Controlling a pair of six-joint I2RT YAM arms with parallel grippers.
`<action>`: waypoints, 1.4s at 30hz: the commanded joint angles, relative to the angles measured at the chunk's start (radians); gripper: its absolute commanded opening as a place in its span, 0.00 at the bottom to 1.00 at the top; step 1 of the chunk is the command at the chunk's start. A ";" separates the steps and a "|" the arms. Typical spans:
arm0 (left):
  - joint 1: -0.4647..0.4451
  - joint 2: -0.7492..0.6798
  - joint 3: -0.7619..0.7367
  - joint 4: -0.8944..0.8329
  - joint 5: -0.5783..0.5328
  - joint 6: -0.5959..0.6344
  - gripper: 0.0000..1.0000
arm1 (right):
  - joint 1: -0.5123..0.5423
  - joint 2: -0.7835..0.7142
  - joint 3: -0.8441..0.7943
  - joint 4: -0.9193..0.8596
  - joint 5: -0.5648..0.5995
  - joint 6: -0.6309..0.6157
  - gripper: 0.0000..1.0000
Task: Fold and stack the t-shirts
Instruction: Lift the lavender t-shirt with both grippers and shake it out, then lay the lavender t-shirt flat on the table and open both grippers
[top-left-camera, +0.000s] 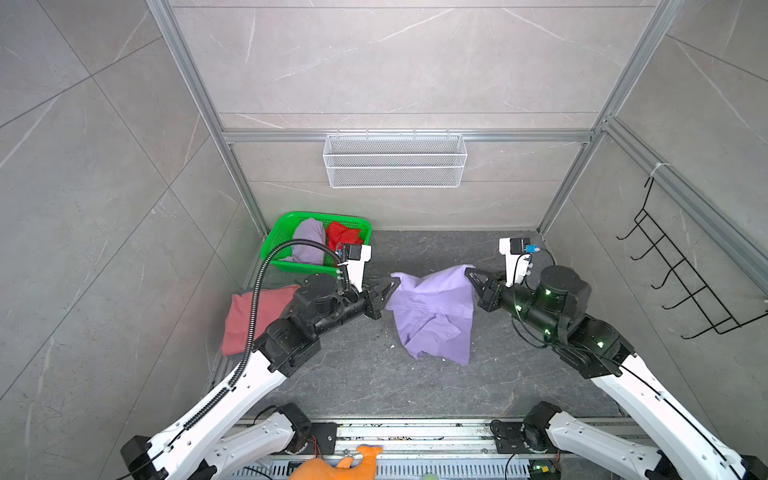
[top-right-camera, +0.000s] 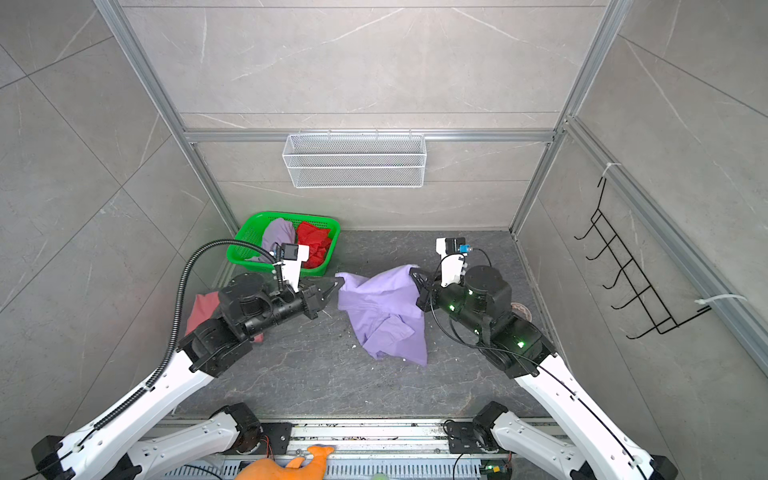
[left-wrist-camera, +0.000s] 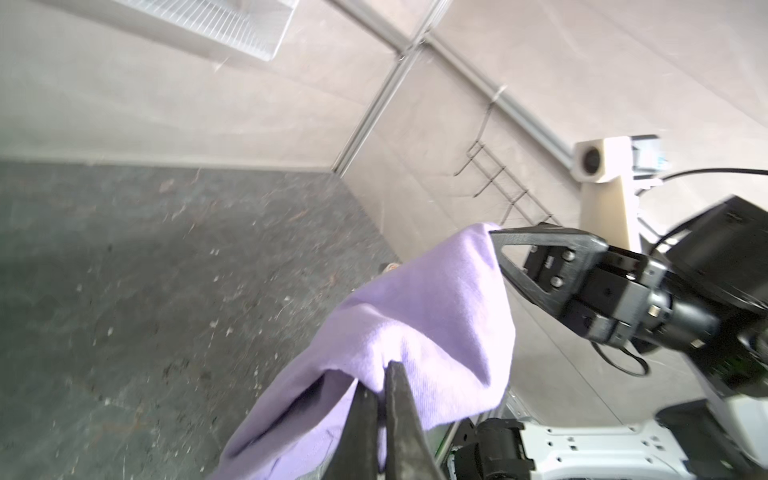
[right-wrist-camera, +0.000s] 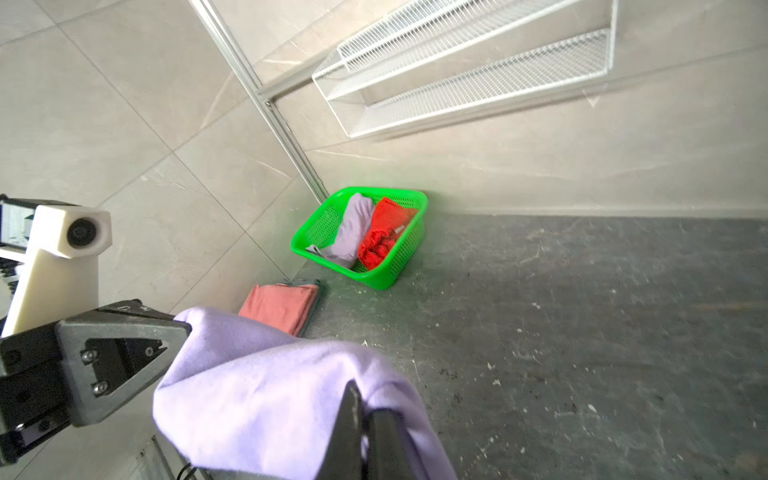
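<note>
A lavender t-shirt (top-left-camera: 432, 307) (top-right-camera: 382, 307) hangs stretched between my two grippers above the middle of the dark table, its lower part drooping onto the surface. My left gripper (top-left-camera: 397, 282) (left-wrist-camera: 380, 374) is shut on the shirt's left upper corner. My right gripper (top-left-camera: 468, 273) (right-wrist-camera: 365, 403) is shut on its right upper corner. A folded dusty-pink t-shirt (top-left-camera: 249, 316) (right-wrist-camera: 282, 305) lies at the table's left edge, partly under my left arm. Another lavender t-shirt (top-left-camera: 309, 243) (right-wrist-camera: 353, 226) and a red t-shirt (top-left-camera: 343, 237) (right-wrist-camera: 384, 235) lie crumpled in the green basket (top-left-camera: 282, 232) (right-wrist-camera: 316, 232).
A white wire shelf (top-left-camera: 395, 160) hangs on the back wall. A black wire rack (top-left-camera: 681, 274) is fixed to the right wall. An orange plush toy (top-left-camera: 336, 465) lies at the front rail. Small crumbs dot the table (top-left-camera: 374, 374).
</note>
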 joint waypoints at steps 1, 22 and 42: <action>-0.003 -0.022 0.053 0.007 0.076 0.059 0.00 | 0.007 -0.022 0.093 -0.036 -0.073 -0.054 0.04; 0.012 0.340 0.206 -0.034 -0.176 -0.098 0.05 | 0.003 0.291 0.132 0.016 0.273 -0.015 0.24; 0.075 0.646 0.117 -0.200 -0.130 -0.032 0.58 | -0.079 0.329 -0.210 -0.056 0.123 0.182 0.69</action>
